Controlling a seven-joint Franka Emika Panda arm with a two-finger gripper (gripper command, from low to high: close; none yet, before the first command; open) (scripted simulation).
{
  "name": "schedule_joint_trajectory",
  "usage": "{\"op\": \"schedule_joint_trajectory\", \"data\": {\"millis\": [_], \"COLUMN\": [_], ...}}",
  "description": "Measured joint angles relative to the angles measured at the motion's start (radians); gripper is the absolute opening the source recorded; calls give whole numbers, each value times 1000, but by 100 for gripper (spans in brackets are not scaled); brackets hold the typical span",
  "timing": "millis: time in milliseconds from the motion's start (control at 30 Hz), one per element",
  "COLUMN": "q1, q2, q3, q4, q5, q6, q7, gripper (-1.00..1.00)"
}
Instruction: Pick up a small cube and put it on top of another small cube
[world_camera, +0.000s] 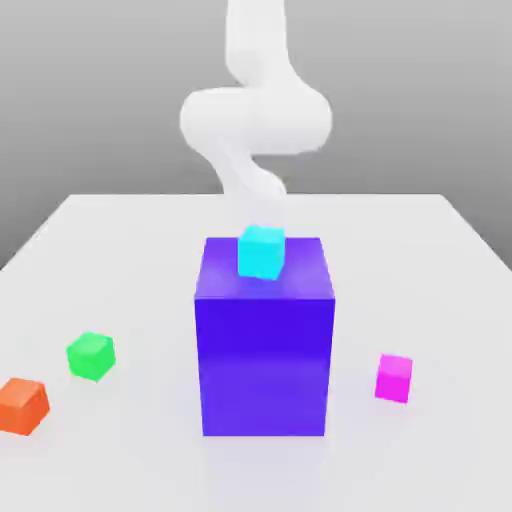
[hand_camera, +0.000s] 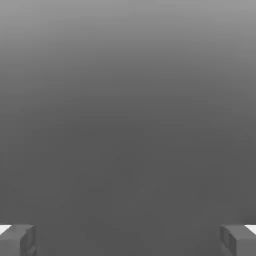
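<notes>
On the table (world_camera: 430, 460), magenta cube (world_camera: 393, 380) slightly turned

Big blue-violet block (world_camera: 265, 365), green cube (world_camera: 91, 357), orange cube (world_camera: 22, 407)

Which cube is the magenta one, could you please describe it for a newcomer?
Find the big blue-violet block. On the exterior view's right of it, the small magenta cube sits alone on the white table, unlike the green and orange cubes opposite.

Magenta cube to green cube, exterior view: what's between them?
The big blue block stands between the magenta cube and the green cube in the exterior view.
</notes>
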Motion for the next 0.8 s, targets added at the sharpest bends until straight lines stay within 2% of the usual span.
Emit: {"op": "schedule_joint_trajectory", "data": {"millis": [300,500,633,800], "q1": [230,359,417,470], "q2": [326,560,711,893], "q3": [24,81,126,68], "q4": [-229,-389,-487,-478], "q5": [39,49,-3,-102], "q6": [231,397,504,648], "q7": [-287,-476,-552,-505], "gripper": [0,0,0,0]}}
